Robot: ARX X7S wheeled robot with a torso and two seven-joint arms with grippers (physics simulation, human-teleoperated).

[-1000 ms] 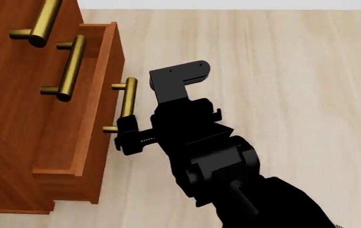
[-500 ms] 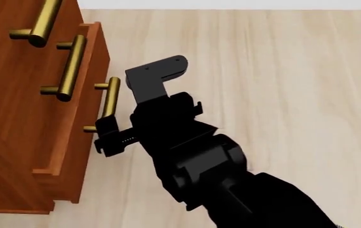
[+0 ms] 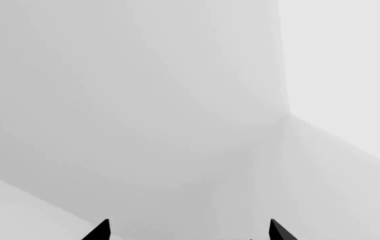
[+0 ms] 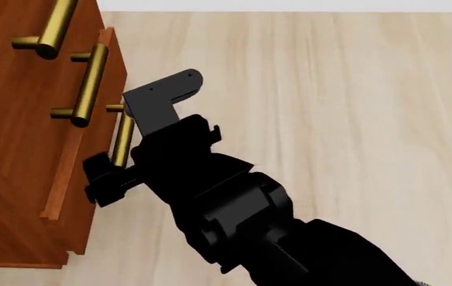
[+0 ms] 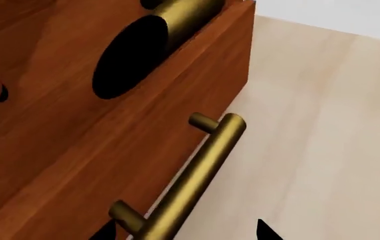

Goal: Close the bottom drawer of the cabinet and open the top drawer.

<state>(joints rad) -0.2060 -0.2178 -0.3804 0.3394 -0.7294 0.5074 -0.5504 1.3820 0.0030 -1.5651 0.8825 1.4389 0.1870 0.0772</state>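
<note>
The cabinet (image 4: 3, 179) stands at the left of the head view, its three brass handles stacked. The top drawer (image 4: 3, 24) is shut flush, with its handle (image 4: 47, 30). The bottom drawer (image 4: 73, 229) sticks out only a little. My right gripper (image 4: 99, 179) is open, with its jaws on either side of the near end of the bottom drawer's handle (image 4: 121, 137). In the right wrist view the bottom drawer's handle (image 5: 197, 170) runs between the fingertips (image 5: 263, 231) against the drawer front (image 5: 76, 150). My left gripper (image 3: 188, 231) is open and empty, facing plain grey walls.
The middle drawer's handle (image 4: 87, 83) sits just above the bottom one, and its post (image 5: 183, 12) shows in the right wrist view. Pale wooden floor (image 4: 329, 89) spreads to the right of the cabinet. My right arm (image 4: 242, 220) crosses the lower middle of the head view.
The bottom drawer has slid in toward the cabinet, from well out to nearly shut. My right gripper moved left with it at the handle.
</note>
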